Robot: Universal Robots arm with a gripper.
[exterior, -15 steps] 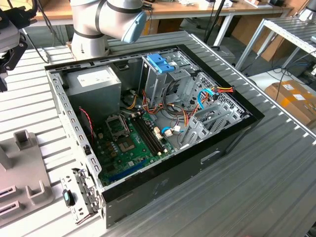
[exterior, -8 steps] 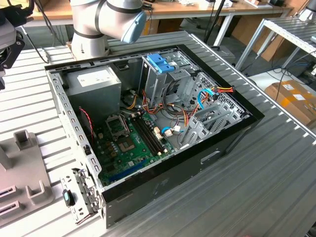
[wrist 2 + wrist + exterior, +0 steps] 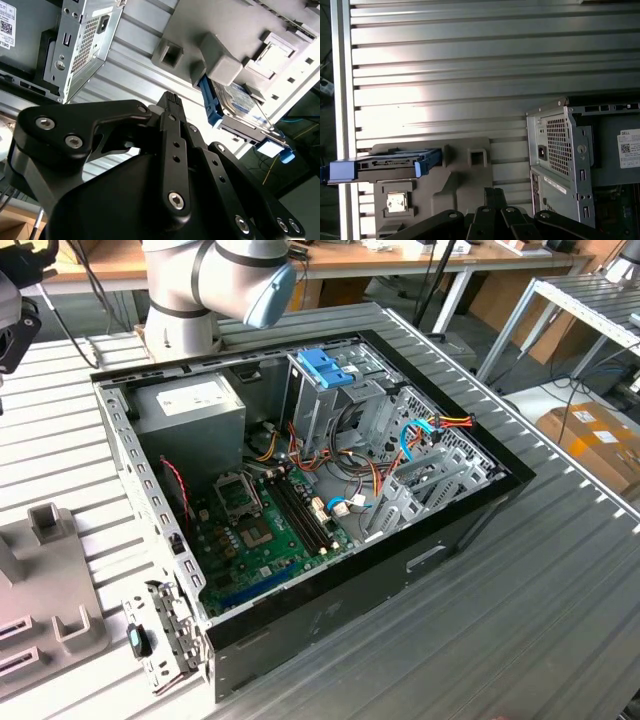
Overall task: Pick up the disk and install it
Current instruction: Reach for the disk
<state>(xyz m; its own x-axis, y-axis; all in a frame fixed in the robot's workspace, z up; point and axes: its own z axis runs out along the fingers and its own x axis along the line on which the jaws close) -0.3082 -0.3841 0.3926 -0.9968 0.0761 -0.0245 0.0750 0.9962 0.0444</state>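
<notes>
The disk [image 3: 241, 101], a silver drive with a white-and-blue label and a blue plastic frame, sits in a slot of a grey holder block [image 3: 235, 30]. In the first wrist view the disk [image 3: 385, 165] is seen edge-on in the same holder block [image 3: 465, 185]. My gripper [image 3: 172, 98] hangs above the ribbed table, apart from the disk, with its black fingers together and nothing between them. In the first wrist view the gripper [image 3: 493, 193] is over the gap between the holder block and the computer case.
The open computer case [image 3: 420, 550] lies on the ribbed metal table [image 3: 540, 620], with a grey power-supply box [image 3: 190, 405], a motherboard [image 3: 260, 530] and a metal cage with a blue top [image 3: 325, 370] inside. The case's rear panel [image 3: 560, 155] stands close to the holder block [image 3: 45, 570].
</notes>
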